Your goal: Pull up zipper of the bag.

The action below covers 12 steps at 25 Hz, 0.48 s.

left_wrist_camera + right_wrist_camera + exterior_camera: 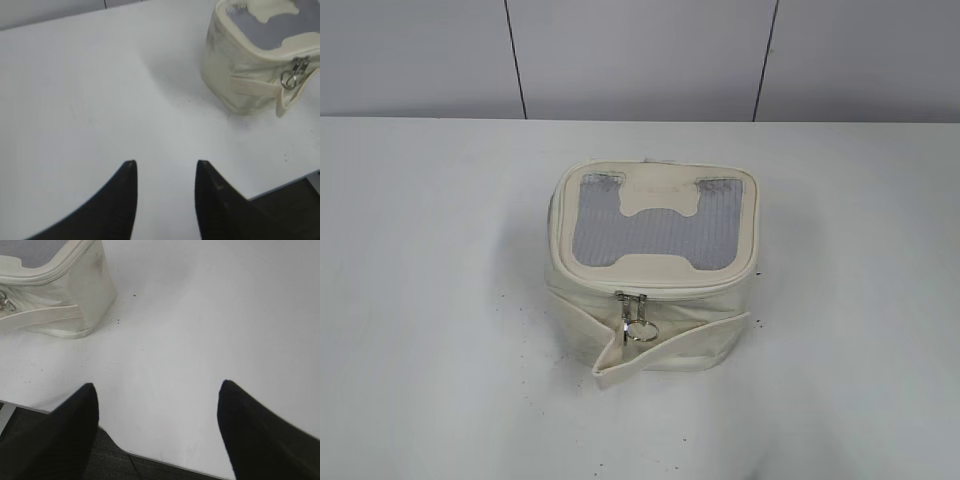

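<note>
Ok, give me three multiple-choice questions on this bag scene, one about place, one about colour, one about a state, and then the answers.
1. Where are the zipper pulls?
A. on the bag's front, facing the camera
B. on its back
C. on the table

2. What colour is the bag?
A. black
B. cream
C. red

3. How is the left pincer?
A. shut on the bag
B. shut on a pull
C. open, holding nothing

Answers: 1 A, the pulls hang at the front edge below the lid. 2 B, the fabric is cream with a grey mesh top. 3 C, its fingers stand apart over bare table.
</note>
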### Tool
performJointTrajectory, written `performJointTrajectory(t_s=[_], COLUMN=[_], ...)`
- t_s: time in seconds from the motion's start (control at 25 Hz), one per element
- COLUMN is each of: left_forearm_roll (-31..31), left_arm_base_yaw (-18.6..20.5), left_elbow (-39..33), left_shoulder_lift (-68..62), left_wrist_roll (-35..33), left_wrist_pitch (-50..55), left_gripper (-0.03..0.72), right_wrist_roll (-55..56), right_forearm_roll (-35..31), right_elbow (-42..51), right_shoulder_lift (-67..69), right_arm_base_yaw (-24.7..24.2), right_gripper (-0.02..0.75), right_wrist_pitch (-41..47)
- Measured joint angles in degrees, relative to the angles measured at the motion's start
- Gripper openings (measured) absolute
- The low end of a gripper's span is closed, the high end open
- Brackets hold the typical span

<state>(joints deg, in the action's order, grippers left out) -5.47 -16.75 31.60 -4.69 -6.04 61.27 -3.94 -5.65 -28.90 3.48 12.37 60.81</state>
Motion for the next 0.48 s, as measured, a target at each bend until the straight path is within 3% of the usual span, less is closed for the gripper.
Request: performJointTrajectory(t_s=[0.48], left_forearm_roll=[-0.31], left_arm_base_yaw=[0.00], left_elbow=[-0.41], left_shoulder_lift=[1.60], left_wrist_roll=[0.00], left_wrist_pitch=[-0.56], left_gripper=[0.302], right_wrist_roll=[-0.16], right_forearm_roll=[-0.11], right_elbow=[0.11], right_shoulder_lift=[-0.84], right_arm_base_yaw=[0.00], right_gripper=[0.575], right_wrist_pitch=[0.00])
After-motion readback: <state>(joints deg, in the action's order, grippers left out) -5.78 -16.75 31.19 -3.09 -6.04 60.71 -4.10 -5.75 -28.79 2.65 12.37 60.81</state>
